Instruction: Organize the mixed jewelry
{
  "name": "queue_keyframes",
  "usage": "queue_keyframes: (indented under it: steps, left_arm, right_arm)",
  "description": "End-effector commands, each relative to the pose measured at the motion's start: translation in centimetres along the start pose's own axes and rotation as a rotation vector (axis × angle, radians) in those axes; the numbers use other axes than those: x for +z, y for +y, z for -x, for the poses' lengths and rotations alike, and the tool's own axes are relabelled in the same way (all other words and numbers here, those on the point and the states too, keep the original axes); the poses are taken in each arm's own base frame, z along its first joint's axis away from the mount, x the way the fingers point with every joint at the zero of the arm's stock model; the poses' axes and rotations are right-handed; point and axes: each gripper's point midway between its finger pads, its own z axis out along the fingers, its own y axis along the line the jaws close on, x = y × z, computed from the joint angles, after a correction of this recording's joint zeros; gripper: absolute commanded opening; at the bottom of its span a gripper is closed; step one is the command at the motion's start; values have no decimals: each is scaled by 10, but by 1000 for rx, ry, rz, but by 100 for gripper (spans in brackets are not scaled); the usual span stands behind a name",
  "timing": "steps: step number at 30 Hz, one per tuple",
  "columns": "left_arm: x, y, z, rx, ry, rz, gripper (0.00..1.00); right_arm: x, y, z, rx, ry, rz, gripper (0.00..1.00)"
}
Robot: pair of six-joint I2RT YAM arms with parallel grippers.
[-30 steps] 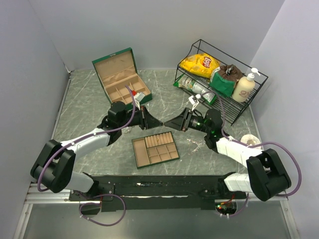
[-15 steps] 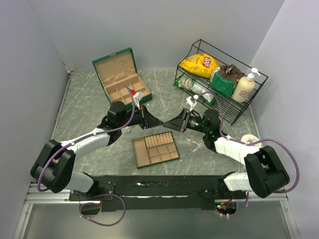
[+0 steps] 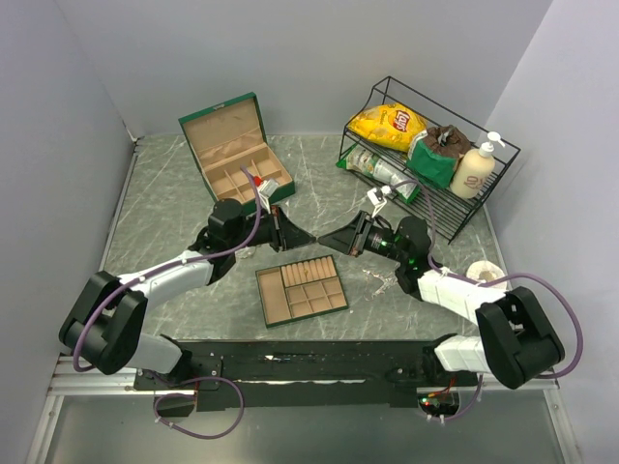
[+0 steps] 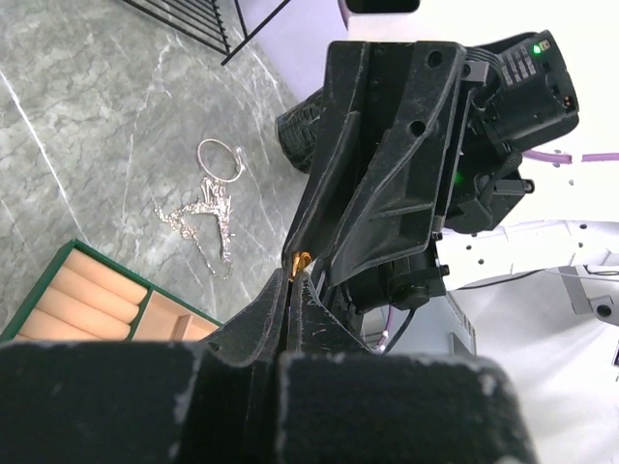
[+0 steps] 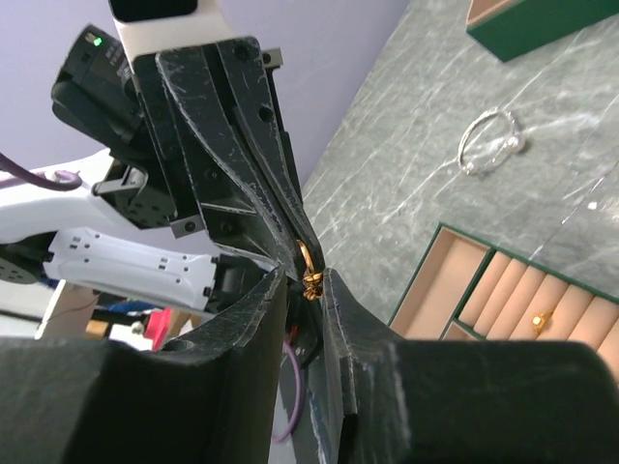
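My left gripper (image 4: 296,280) is pinched shut on a small gold ring (image 5: 308,275) over the divided tray's (image 3: 280,307) far edge. The right gripper (image 5: 304,290) brackets it, though I can't tell if it grips. Silver chains (image 4: 205,213) lie right of the tray.

You can read one brand only: "Lay's", in the red-and-white logo on the yellow chip bag (image 3: 392,124) in the wire rack (image 3: 455,208). The pump bottle (image 3: 474,171) has a printed label and the green bag (image 3: 430,159) has print, both too small to read. Wrist views: no text.
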Motion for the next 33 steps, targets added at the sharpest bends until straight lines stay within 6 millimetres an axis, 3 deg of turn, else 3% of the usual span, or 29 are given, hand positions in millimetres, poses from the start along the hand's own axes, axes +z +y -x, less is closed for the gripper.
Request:
queue_keyframes:
  steps: [1, 33]
  left_arm:
    - [-1, -10, 10, 32, -50, -29, 1]
    - [-6, -13, 19, 24, -130, -28, 1]
  right_arm:
    - [-3, 13, 13, -83, -73, 17, 29]
    - [6, 13, 6, -44, -24, 47, 30]
